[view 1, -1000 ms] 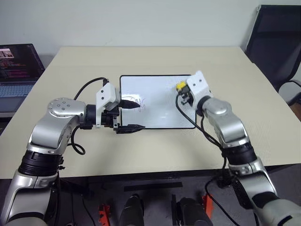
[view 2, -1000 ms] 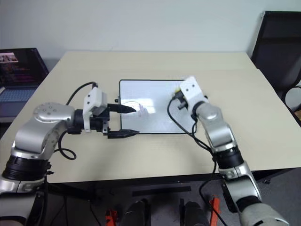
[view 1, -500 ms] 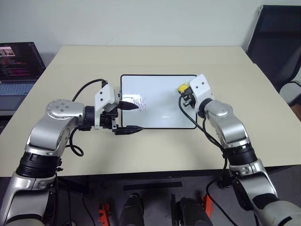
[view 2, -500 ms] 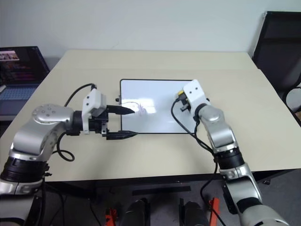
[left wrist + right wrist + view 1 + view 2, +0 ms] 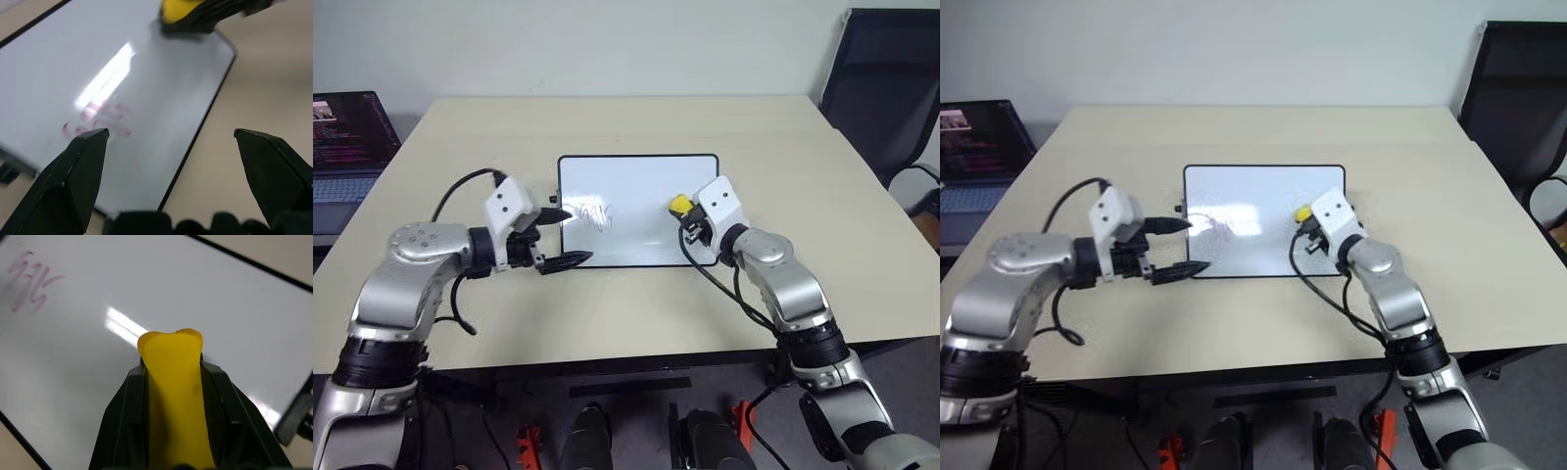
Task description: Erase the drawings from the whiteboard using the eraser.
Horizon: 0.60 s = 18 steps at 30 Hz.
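Right wrist view: right gripper clenches soft yellow eraser (pinched) — left gripper splayed.

laptop cut off, drawings blurred

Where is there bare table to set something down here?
Free: the table behind the whiteboard, and right of it toward the chair. Crowded: the board's near edge, between the left gripper and the right gripper holding the eraser.

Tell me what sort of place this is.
Probably an office or lab room: a beige table, an open laptop at one side, and a black office chair against a plain wall.
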Each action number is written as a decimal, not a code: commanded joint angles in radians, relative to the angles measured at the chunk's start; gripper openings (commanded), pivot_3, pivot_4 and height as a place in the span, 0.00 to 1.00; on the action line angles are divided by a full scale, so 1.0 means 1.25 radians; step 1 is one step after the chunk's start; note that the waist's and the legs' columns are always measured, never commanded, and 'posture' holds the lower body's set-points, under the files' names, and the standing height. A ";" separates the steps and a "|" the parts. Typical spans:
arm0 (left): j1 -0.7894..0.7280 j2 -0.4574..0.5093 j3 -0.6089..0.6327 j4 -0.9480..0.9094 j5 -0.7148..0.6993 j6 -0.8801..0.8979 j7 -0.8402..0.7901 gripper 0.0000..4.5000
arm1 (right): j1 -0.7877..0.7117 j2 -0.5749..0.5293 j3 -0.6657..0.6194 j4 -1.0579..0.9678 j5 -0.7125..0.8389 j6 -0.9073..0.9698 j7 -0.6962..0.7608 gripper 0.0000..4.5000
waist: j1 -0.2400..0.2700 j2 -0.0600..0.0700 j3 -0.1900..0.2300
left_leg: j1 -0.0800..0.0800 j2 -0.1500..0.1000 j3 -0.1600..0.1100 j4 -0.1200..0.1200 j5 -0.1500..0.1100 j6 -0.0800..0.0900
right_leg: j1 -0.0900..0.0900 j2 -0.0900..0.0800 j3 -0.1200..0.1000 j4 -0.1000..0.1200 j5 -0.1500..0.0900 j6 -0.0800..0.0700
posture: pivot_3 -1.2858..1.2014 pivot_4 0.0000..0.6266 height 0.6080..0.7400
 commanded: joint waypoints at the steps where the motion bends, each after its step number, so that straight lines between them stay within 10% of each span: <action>1: 0.057 0.021 0.072 -0.080 -0.026 0.028 0.022 1.00 | 0.009 0.012 0.044 -0.099 0.038 0.001 0.051 0.24 | -0.002 0.000 0.000 | -0.001 0.000 0.000 0.000 0.000 0.000 | -0.001 0.000 0.000 0.000 0.000 -0.001 | 0.52 0.24 1.00; 18: 0.147 0.069 0.161 -0.088 -0.045 0.056 0.036 1.00 | -0.374 0.172 0.234 0.507 -0.174 -0.328 0.029 0.24 | -0.004 -0.003 0.000 | 0.000 0.000 0.006 0.003 -0.001 -0.002 | -0.002 -0.001 0.006 -0.001 0.002 0.004 | 0.52 0.24 1.00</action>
